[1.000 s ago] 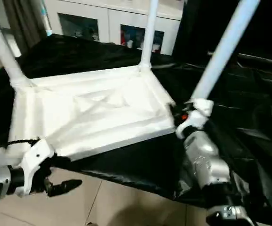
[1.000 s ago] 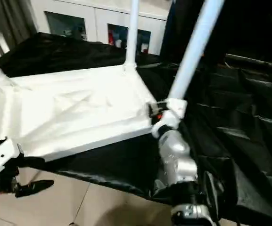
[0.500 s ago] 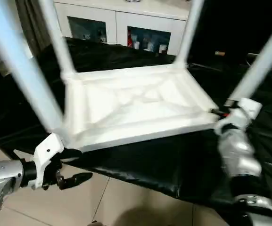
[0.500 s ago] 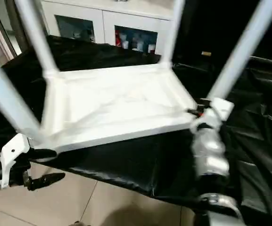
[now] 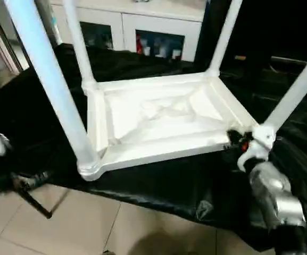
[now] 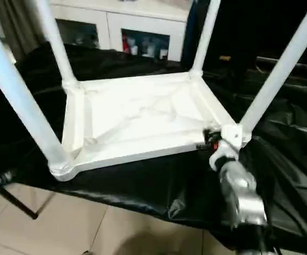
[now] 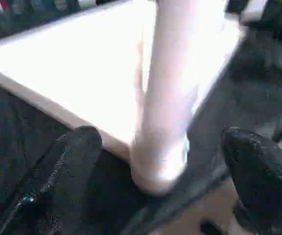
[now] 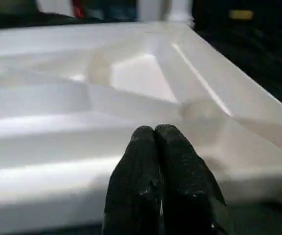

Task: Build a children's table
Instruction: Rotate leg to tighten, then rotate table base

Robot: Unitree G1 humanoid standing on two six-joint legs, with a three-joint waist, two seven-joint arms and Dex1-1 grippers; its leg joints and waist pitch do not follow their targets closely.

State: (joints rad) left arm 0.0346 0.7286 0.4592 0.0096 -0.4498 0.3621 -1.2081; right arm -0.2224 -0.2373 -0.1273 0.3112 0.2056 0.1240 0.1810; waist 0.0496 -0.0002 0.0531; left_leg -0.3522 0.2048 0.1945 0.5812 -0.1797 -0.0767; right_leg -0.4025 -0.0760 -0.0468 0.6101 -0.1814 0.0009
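Children's table [image 5: 158, 119] lies upside down on a black sheet [image 5: 158, 186] over a work surface, ribbed underside facing up. All 4 legs stand in the corner sockets, pointing up: near-left leg [image 5: 49, 79], far-left leg [image 5: 77, 42], far-right leg [image 5: 223, 37], near-right leg [image 5: 297, 90].

R gripper [image 8: 155, 142] sits at the table's near-right corner, just by the near-right leg's base. Its 2 black fingers are pressed together tip to tip w/ nothing between them, tips against or just short of the tabletop's near edge; can't tell which. Silver R forearm [image 5: 273, 191] runs down from there over the sheet.

L gripper [image 7: 155, 147] is off the near-left corner, above the tabletop's height, near the sheet's front edge. Fingers [image 7: 67, 161] spread wide, holding nothing. In the L wrist view the near-left leg's base and its socket stand in line w/ the gap, further on from the tips, not touching either finger.

White cabinet [image 5: 142, 26] w/ glass doors behind the table.
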